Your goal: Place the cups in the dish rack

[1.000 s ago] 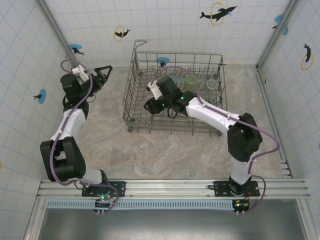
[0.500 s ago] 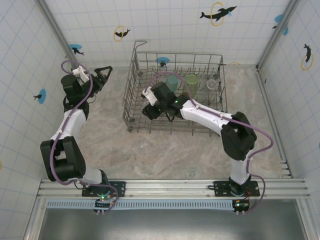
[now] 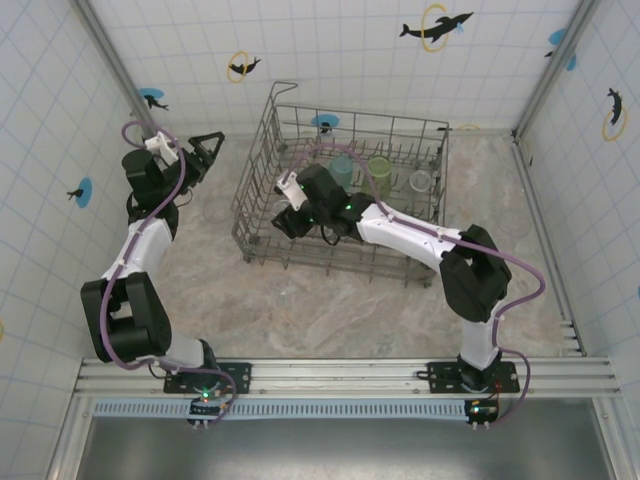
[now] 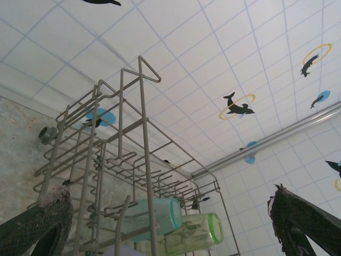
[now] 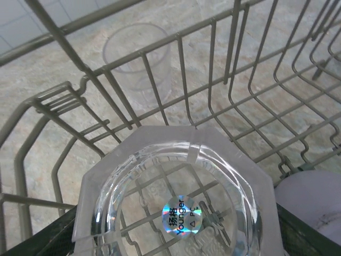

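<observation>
The right gripper (image 3: 285, 220) is clamped on a clear cup (image 5: 176, 208) inside the dish rack (image 3: 360, 116), mid-frame. The left gripper (image 3: 210, 150) hangs at upper left, jaws wide apart. A teal cup (image 3: 343, 168) and a green cup (image 3: 380, 168) sit in the rack's upper part.

The bench (image 3: 330, 300) is a mottled beige, stone-patterned slab running back to the tiled walls. The dish rack (image 3: 258, 185) stands on it toward the far middle, set askew to the walls, with a small wheel (image 4: 47, 134) at one corner. A clear cup (image 5: 137, 58) stands upright on the bare bench just outside the rack's wire wall — whether they touch is unclear.
</observation>
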You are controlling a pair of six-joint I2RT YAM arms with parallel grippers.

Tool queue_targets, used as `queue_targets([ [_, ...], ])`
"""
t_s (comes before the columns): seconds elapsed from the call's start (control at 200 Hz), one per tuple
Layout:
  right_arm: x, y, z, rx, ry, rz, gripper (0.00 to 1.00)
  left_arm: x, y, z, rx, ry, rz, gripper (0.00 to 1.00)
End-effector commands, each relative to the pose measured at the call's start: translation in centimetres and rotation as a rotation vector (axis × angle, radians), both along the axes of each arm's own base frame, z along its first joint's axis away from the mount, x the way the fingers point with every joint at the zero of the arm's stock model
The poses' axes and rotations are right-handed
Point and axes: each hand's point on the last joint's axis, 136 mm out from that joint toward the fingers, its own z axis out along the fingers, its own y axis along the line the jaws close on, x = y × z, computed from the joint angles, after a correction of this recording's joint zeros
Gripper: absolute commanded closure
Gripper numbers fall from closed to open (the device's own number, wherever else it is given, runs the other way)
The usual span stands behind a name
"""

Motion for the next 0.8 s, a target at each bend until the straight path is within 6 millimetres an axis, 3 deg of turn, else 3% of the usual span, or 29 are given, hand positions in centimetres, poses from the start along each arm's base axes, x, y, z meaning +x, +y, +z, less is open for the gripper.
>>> queue_targets([
  [0.0,-1.6,3.4,4.4,0.166,-0.044,0.093,0.60,0.3,0.4,0.0,-0.022,-0.006,0.006,0.03],
  [0.115,-1.6,3.2,5.0,0.180,-0.057,0.082,0.60,0.3,0.4,0.4,-0.032,-0.018,0.007,0.03],
  [0.14,-1.5,3.1,5.3,0.184,-0.062,0.080,0.60,0.1,0.4,-0.5,-0.037,0.004,0.006,0.03],
  [0.44,-0.8,2.8,6.8,0.185,-0.126,0.051,0.60,-0.1,0.3,-0.6,-0.077,0.003,0.007,0.03],
  [0.796,-2.1,1.9,11.2,0.283,-0.176,0.058,0.60,-0.1,0.3,-0.6,-0.074,0.002,0.011,0.03],
])
